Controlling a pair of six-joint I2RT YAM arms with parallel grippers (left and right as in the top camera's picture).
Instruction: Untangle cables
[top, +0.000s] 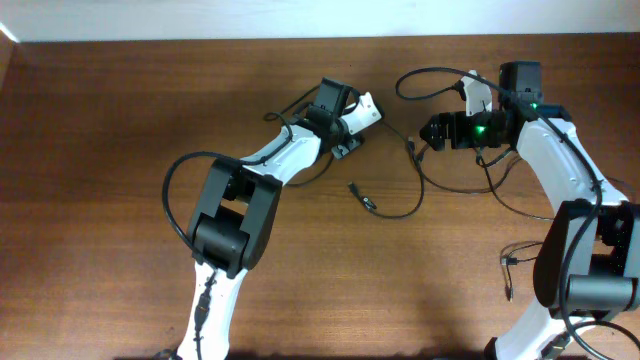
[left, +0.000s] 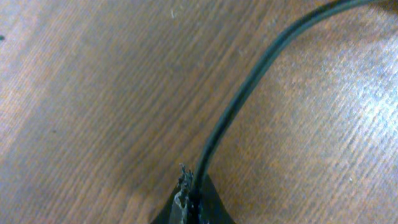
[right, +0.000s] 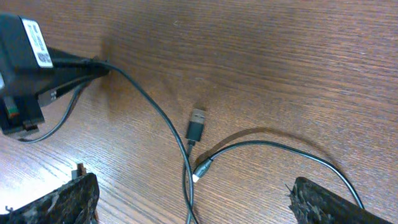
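Note:
Thin black cables (top: 412, 205) lie on the wooden table between my two arms, with one plug (top: 362, 197) lying loose and another plug (top: 411, 146) near the right gripper. My left gripper (top: 347, 148) is shut on one cable (left: 249, 87), which runs away up and to the right in the left wrist view from the jaws (left: 189, 199). My right gripper (right: 193, 205) is open wide just above the table. Between its fingers lie a crossing cable (right: 161, 118), a USB plug (right: 196, 124) and a small white-tipped plug (right: 202, 169). It touches none of them.
The left gripper body (right: 25, 62) shows at the top left of the right wrist view. Another thin cable with plugs (top: 510, 265) lies by the right arm's base. Thicker arm wires loop near both arms (top: 175, 190). The table's far edge (top: 200, 40) runs along the top.

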